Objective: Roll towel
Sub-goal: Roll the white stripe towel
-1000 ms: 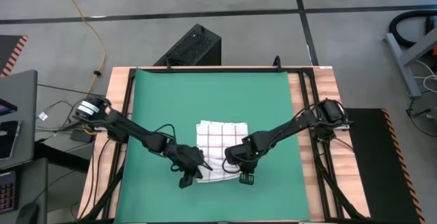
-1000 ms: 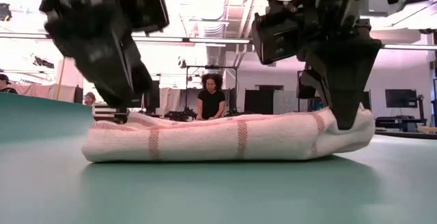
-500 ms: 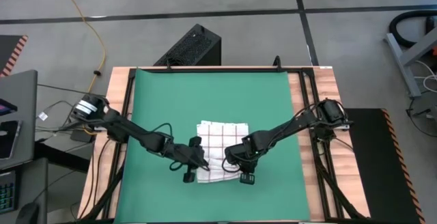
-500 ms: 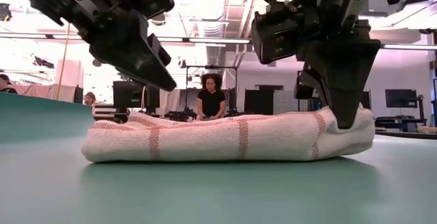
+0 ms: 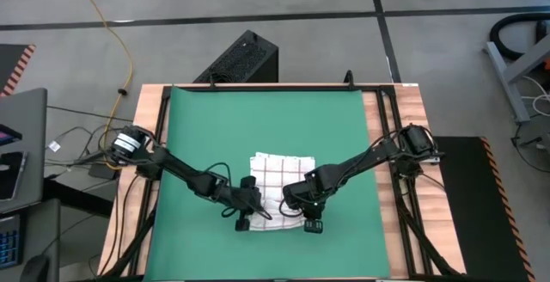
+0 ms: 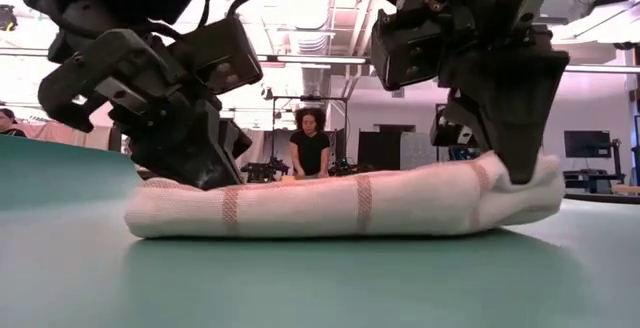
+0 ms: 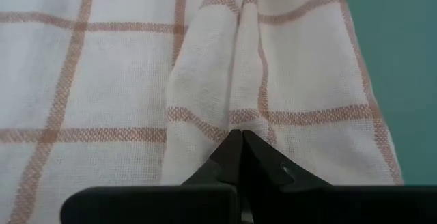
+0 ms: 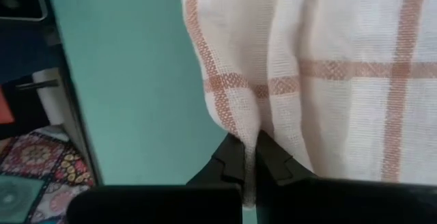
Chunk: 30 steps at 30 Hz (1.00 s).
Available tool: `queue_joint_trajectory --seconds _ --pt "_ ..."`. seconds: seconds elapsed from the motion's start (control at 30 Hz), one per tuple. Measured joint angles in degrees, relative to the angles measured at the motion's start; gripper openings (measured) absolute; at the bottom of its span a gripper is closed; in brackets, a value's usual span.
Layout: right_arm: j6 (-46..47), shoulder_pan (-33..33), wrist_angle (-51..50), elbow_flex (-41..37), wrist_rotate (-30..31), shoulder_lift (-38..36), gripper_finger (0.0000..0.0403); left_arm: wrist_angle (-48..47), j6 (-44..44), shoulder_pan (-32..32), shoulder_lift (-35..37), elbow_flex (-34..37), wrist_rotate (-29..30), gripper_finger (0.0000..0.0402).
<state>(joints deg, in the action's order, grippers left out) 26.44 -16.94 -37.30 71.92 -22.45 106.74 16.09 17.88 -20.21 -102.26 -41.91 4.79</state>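
Surface: green mat (image 5: 275,127) covering a wooden table (image 5: 391,144), grey floor around it.
Towel place: towel (image 5: 277,183) lies on the near half of the green mat, about midway between the mat's side edges.
Towel shape: near part is rolled or folded into a thick band (image 6: 340,206); far part lies flat.
Long axis: the band runs side to side, parallel to the mat's near edge.
Left gripper (image 5: 247,215): at the band's left end, fingers shut empty, tips pressing on the cloth (image 7: 235,125).
Right gripper (image 5: 309,213): at the band's right end, fingers closed on the towel's edge (image 8: 235,111).
Hidden: both arms cover the band's ends from above.
Background: a person (image 6: 310,143) stands far behind the table.
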Motion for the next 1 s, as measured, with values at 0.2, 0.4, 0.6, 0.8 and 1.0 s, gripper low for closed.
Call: queue_joint_trajectory --seconds 0.2,0.4,0.6,0.8,1.0 --pt "-1.5 1.3 -0.2 0.0 -1.6 -1.6 0.0018 -2.0 2.4 0.3 0.0 0.0 -3.9 0.0000" --pt "-0.7 4.6 -0.2 -0.1 -0.3 -2.6 0.0018 -2.5 2.8 0.3 0.1 0.0 -7.0 0.0000" --pt "-0.4 7.8 0.5 -2.9 -0.2 -2.5 0.0018 -2.7 2.9 0.3 0.1 0.0 -7.2 0.0000" --pt "0.3 9.7 3.9 -7.6 -0.6 -2.4 0.0018 -2.7 4.3 0.3 0.1 0.0 -8.6 0.0000" --pt "2.8 11.1 9.2 -8.8 -1.8 -2.7 0.0018 -2.6 4.3 0.3 0.0 0.0 -10.3 0.0000"
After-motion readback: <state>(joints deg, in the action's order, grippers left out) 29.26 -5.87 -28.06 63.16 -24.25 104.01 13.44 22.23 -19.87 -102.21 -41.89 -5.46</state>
